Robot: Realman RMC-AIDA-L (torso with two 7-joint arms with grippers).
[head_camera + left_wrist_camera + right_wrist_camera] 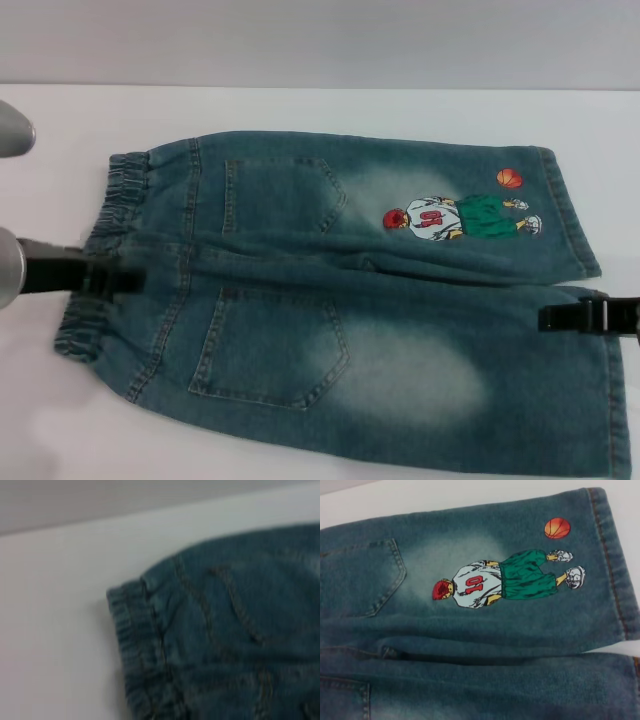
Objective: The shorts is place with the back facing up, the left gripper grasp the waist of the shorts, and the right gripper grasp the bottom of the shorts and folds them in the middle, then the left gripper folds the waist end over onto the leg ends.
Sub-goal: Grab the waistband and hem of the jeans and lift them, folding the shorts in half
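Blue denim shorts (330,300) lie flat on the white table (300,110), back pockets up. The elastic waist (115,200) is at the left and the leg ends (570,215) at the right. An embroidered basketball player (455,215) marks the far leg. My left gripper (125,277) sits at the middle of the waist, its black tip over the waistband. At the right, my right gripper (548,318) hovers at the hem of the near leg. The left wrist view shows the waistband corner (135,640). In the right wrist view the far leg's player figure (505,580) lies flat.
Bare white table surrounds the shorts, with a wide strip behind them (320,110) and at the near left (50,420). A grey wall (320,40) rises behind the table. Part of the left arm's grey body (12,130) shows at the left edge.
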